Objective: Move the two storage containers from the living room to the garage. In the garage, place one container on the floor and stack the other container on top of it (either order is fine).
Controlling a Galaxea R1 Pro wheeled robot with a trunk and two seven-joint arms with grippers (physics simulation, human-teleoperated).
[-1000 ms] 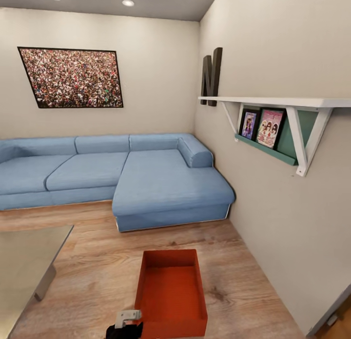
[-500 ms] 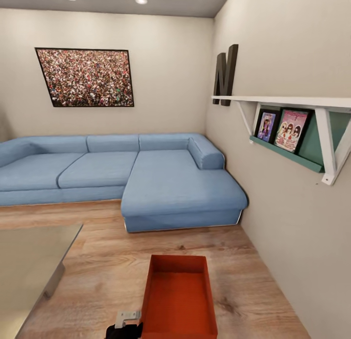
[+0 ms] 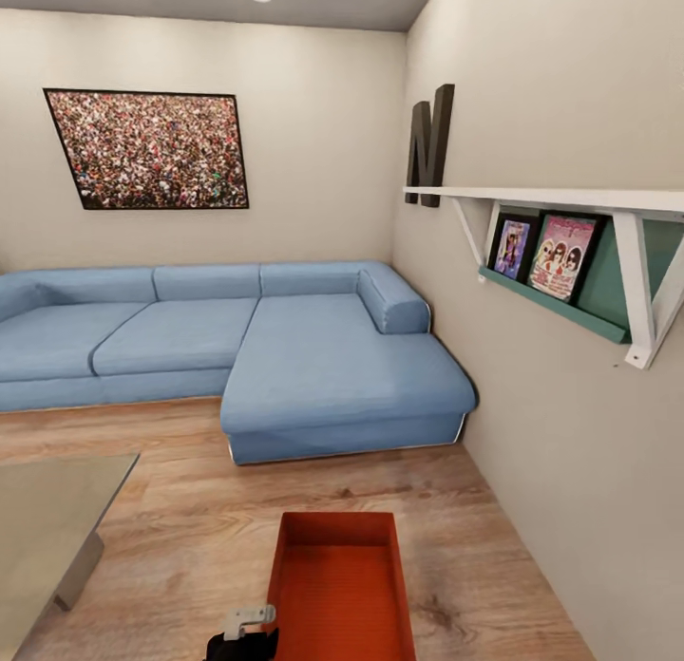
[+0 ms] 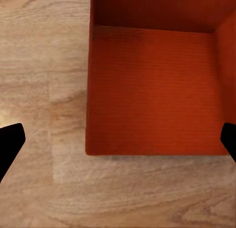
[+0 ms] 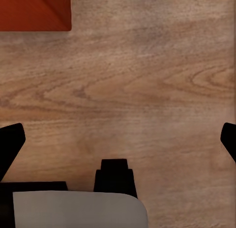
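One storage container (image 3: 340, 590), an orange-red topless bin with a ribbed bottom, rests on the light wood-plank floor of the living room, low in the head view's middle. From above, the left wrist view takes in its inside (image 4: 152, 90); my left gripper (image 4: 119, 142) hangs over its near wall, open wide, with black fingertips (image 4: 10, 144) at both edges. A corner of the bin (image 5: 34, 11) shows in the right wrist view, where my right gripper (image 5: 119, 142) is open over bare planks, holding nothing.
A blue sectional sofa (image 3: 285, 348) fills the far side. A grey low table (image 3: 47, 519) stands at the left. The right wall (image 3: 570, 471) carries a white shelf (image 3: 570, 200) with framed pictures. Part of my left arm (image 3: 242, 632) shows beside the bin.
The whole head view swung one way, then back, so the camera moved. The bin now sits a little lower in the picture. Nothing was grasped or released.
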